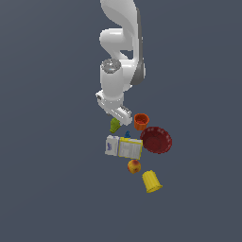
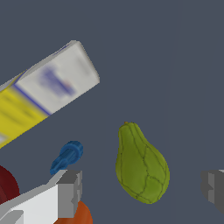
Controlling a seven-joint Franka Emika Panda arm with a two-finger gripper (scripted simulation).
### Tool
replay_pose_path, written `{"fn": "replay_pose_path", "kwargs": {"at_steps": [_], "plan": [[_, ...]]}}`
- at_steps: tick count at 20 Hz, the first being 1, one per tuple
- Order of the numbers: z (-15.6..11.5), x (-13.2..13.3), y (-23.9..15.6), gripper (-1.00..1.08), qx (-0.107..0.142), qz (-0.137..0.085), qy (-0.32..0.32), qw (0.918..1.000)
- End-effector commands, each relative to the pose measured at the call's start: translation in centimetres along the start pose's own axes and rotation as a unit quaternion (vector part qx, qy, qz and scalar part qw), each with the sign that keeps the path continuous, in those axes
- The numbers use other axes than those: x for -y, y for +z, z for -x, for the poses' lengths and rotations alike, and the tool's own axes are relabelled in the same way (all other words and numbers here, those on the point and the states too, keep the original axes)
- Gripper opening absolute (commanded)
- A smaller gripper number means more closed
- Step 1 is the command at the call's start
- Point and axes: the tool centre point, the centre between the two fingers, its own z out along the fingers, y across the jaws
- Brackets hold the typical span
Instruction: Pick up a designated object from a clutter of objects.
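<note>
The yellow-green pear (image 1: 114,125) lies on the grey surface just below my gripper in the exterior view. In the wrist view the pear (image 2: 141,165) lies between my two grey fingertips, its narrow end pointing away. My gripper (image 2: 142,187) is open with the jaws wide apart on either side of the pear, and no contact shows. One fingertip (image 2: 70,192) and the other (image 2: 214,187) are both visible. In the exterior view the gripper (image 1: 118,116) is plainly visible as the white hand.
A white-yellow box (image 1: 124,147) (image 2: 39,98) lies beside the pear. A small blue piece (image 1: 127,134) (image 2: 66,156), an orange cup (image 1: 141,121) (image 2: 74,215) and a dark red bowl (image 1: 156,140) (image 2: 6,189) are close. A red-yellow apple (image 1: 134,166) and a yellow cup (image 1: 152,182) lie further off.
</note>
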Motion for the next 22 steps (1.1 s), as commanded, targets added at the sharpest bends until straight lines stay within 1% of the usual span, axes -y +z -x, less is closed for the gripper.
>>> {"fn": "replay_pose_path", "kwargs": {"at_steps": [1, 9, 16, 22], "plan": [[0.6, -0.7, 0.9, 1.0, -0.001, 0.0, 0.022, 0.9998], [1.7, -1.9, 2.2, 1.0, -0.002, 0.0, 0.055, 0.9985], [1.7, -1.9, 2.6, 1.0, -0.001, 0.001, 0.055, 0.9985], [1.7, -1.9, 4.4, 1.0, -0.002, 0.001, 0.056, 0.9985]]}}
